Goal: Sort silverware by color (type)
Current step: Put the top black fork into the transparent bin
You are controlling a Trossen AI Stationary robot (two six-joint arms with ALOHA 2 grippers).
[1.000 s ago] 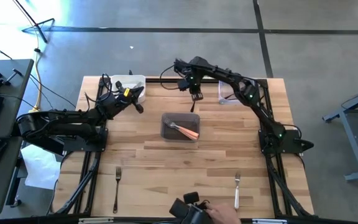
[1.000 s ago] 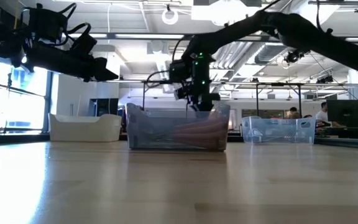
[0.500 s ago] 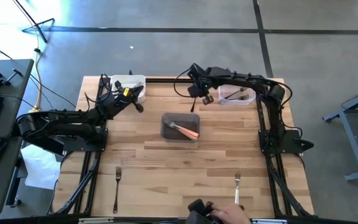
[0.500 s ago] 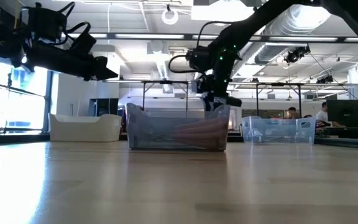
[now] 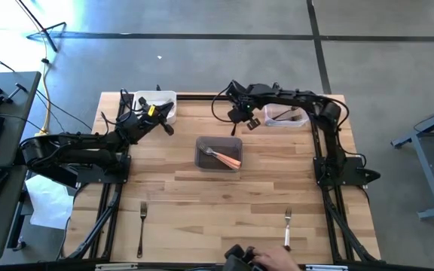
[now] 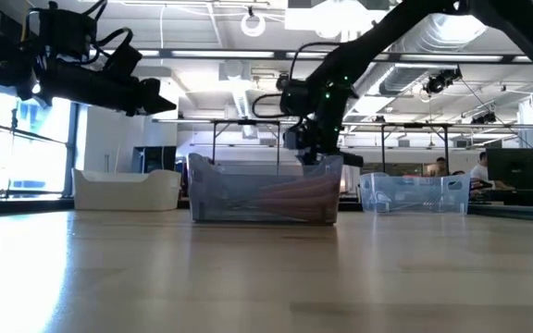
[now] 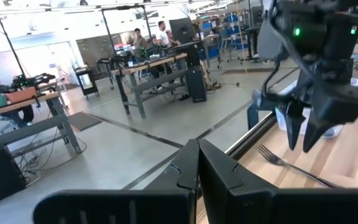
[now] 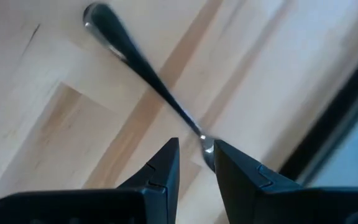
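Note:
A dark-handled fork lies flat on the wood near the table's far edge, also seen as a fork in the left wrist view. My right gripper points down just above its neck, open by a narrow gap, fingertips clear of it; it hangs right of centre. My left gripper is shut on nothing, held level above the table beside the white tub. Orange-handled forks lie in the grey tub at the centre.
A clear tub with a fork in it stands at the far right. A dark-handled fork and a white-handled fork lie near the front edge. A person's hand shows at the front edge.
My right arm has folded back toward the table's far right corner. Its gripper has shifted a little right and down and rolled about its own axis, and now hangs over the dark fork. The gap between its fingers looks unchanged.

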